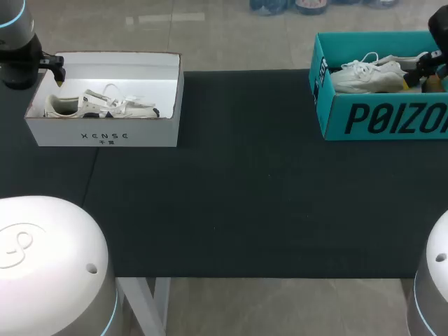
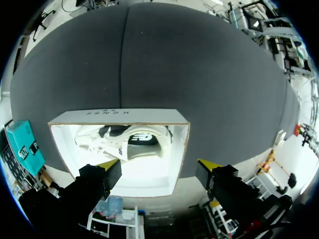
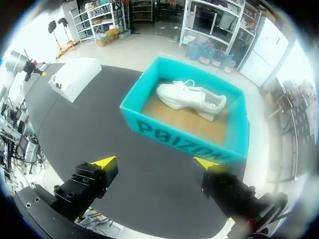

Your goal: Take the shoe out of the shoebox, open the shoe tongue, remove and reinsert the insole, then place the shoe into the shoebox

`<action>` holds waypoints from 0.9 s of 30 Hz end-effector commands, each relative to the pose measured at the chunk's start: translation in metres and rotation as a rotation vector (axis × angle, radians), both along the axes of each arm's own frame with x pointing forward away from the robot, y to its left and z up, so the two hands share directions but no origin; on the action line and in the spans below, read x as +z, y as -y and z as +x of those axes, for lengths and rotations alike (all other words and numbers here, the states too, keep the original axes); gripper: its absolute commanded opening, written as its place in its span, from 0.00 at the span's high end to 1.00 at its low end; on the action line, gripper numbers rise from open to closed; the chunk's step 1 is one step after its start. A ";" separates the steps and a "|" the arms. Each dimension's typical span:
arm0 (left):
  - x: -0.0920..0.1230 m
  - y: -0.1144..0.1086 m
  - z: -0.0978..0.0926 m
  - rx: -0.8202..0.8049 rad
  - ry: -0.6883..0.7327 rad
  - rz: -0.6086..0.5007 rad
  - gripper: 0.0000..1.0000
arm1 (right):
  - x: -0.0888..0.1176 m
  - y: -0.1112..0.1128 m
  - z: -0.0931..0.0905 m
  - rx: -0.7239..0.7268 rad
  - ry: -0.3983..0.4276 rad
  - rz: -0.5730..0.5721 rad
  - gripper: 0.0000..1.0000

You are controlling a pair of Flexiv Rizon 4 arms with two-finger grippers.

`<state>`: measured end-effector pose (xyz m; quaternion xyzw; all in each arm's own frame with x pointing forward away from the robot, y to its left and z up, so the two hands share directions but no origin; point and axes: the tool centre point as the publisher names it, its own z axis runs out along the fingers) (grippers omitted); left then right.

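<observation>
Taking-out is pending: shoe (image 2: 124,144) lies inside the white shoebox (image 2: 119,115); left gripper (image 2: 158,164) hovers above it, fingers apart; right gripper (image 3: 154,161) fingers are spread too. Next, I judge, descend and grasp the shoe.

White domed arm shells (image 1: 49,259) ringed in blue light; black, yellow-tipped left claw (image 2: 159,164) and screw-studded right claw (image 3: 155,162).

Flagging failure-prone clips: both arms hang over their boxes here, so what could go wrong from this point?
1. The left pincer is open above the white box, with one finger outside its side wall; a straight descent might strike that wall.
2. The white shoe in the teal box has loose laces that could snag the right pincer, open near it.
3. Nothing holds either box down, so one could slide or lift with its shoe.
</observation>
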<state>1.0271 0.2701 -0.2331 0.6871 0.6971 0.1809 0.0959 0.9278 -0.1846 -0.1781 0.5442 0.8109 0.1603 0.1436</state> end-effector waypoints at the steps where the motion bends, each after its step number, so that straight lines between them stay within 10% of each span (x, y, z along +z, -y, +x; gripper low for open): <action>1: 0.000 0.000 0.000 -0.001 0.001 0.000 0.00 | 0.004 -0.020 0.049 -0.120 -0.175 -0.389 0.00; 14: 0.000 0.000 0.000 -0.001 0.001 0.000 0.00 | 0.004 -0.020 0.049 -0.120 -0.175 -0.389 0.00; 27: 0.000 0.000 0.000 -0.001 0.001 0.000 0.00 | -0.037 0.033 0.143 -0.240 -0.476 -0.254 0.00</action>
